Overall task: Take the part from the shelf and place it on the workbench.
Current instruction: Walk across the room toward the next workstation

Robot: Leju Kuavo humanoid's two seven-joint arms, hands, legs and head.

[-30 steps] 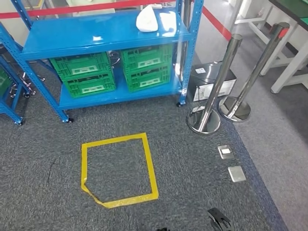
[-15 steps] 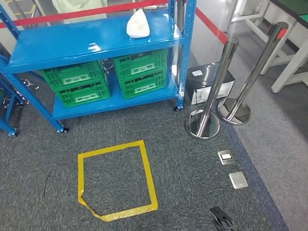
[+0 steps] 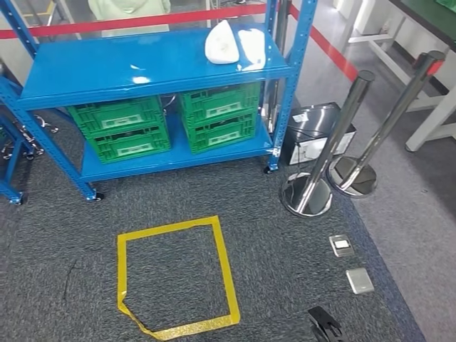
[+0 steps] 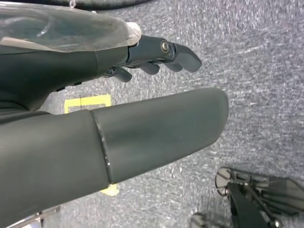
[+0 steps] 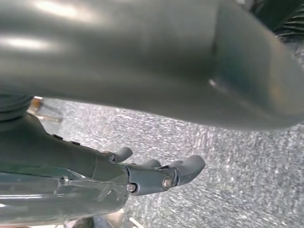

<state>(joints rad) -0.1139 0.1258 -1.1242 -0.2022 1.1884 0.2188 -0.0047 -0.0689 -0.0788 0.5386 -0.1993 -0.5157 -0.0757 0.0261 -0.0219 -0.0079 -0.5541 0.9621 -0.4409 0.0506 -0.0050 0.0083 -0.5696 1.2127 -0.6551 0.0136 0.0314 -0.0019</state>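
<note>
The white part [image 3: 221, 43] lies on the top board of the blue shelf [image 3: 135, 68], near its right end, with a pale glossy patch [image 3: 251, 47] beside it. Far ahead of me the shelf stands on the carpet. My left hand [image 4: 150, 123] hangs over the grey carpet, thumb and fingers [image 4: 175, 53] stretched out and holding nothing. My right hand [image 5: 157, 176] hangs the same way, fingers apart and empty. A green-topped workbench [image 3: 430, 11] shows at the far right corner.
Four green crates [image 3: 123, 128] [image 3: 219, 116] sit on the lower board. A yellow tape square [image 3: 177, 278] marks the carpet before the shelf. Two steel posts [image 3: 323, 164] [image 3: 376, 142] with a red belt and a black box [image 3: 314, 132] stand right. A person [image 3: 129, 6] stands behind the shelf.
The whole picture has shifted as the camera moved; shelf and posts now sit slightly further right in frame. The part stays on the shelf and both hands stay empty.
</note>
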